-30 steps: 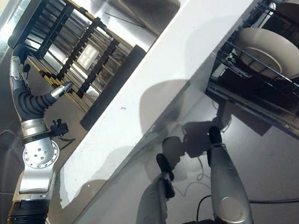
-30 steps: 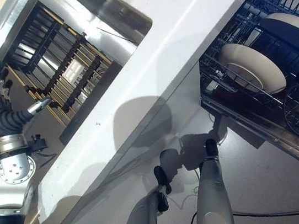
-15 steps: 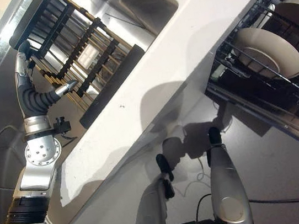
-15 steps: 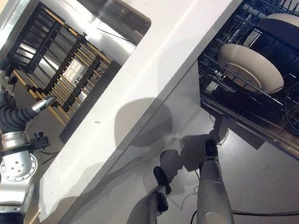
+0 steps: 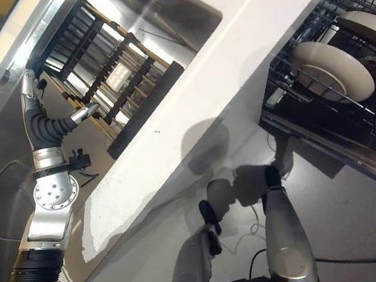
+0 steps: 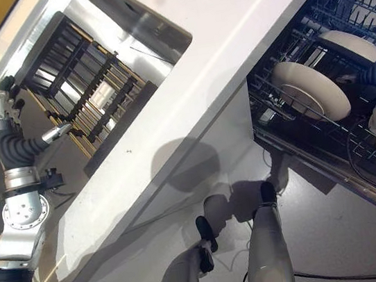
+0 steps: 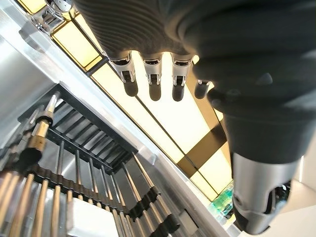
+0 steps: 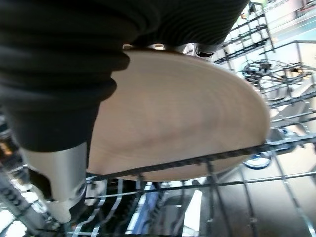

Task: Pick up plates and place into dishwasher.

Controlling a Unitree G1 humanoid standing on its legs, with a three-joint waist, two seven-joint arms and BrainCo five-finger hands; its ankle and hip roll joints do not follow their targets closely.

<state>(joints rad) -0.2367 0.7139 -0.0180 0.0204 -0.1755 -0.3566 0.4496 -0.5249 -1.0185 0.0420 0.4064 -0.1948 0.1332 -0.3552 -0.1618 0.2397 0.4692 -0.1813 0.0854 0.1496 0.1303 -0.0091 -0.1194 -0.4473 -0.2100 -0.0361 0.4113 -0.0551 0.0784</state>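
The right hand (image 8: 64, 98) is against a round cream ceramic plate (image 8: 177, 118) down among the wires of the black dishwasher rack (image 6: 317, 60), beside another cream plate (image 6: 310, 90). The step may be releasing it, but the grip cannot be read. The left hand (image 7: 163, 54) hangs relaxed over the dark slatted drying rack (image 5: 105, 75) in the steel sink.

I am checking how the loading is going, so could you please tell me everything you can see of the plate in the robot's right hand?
The plate is round, cream-beige, plain and matt, ceramic by the look. It stands on edge, tilted, among the wires of the dishwasher rack, behind another pale plate already slotted there. The right hand is against it, thumb on its face and fingers hidden behind its rim, so the grip cannot be read.
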